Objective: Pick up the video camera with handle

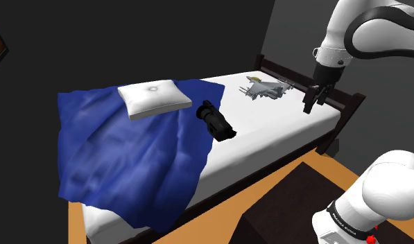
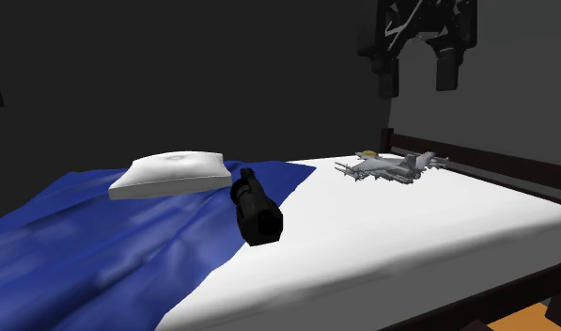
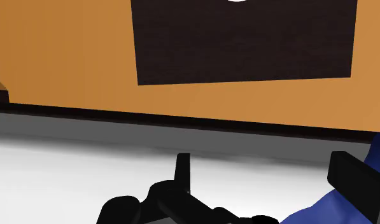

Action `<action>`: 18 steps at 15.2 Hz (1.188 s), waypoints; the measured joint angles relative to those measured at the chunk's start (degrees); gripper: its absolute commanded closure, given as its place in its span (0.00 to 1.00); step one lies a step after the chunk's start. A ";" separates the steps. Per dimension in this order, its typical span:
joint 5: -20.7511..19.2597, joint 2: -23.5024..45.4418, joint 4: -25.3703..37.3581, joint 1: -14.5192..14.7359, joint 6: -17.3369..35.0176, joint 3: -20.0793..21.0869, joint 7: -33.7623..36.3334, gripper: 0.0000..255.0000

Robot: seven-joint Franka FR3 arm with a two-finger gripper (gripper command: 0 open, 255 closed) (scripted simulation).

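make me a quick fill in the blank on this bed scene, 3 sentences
1. The black video camera lies at the edge of the ____ blanket.
2. The grey toy jet sits on the bare ____ sheet.
3. The open tool, up near the jet, holds ____.
Missing words: blue; white; nothing.

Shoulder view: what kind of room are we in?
Most likely a bedroom: a bed with a white mattress and dark frame, a blue blanket spread over it, and a white pillow on top.
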 measured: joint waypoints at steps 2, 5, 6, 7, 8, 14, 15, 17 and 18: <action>0.06 0.79 -0.16 0.02 0.99 -0.05 0.14 0.00; 0.64 5.28 0.29 0.30 5.44 0.09 1.07 0.00; 0.83 7.29 0.61 0.39 7.32 0.08 1.37 0.00; 1.14 8.94 0.70 0.56 9.04 0.28 1.88 0.00; 1.29 11.15 0.93 0.64 11.17 0.24 2.13 0.00; 2.58 23.14 4.88 1.28 20.44 0.64 3.90 0.00; 2.81 25.06 6.06 1.40 21.37 0.74 4.17 0.00; 3.13 29.76 8.09 1.46 24.41 0.65 4.37 0.00; 3.35 31.97 9.12 1.58 25.80 0.76 4.69 0.00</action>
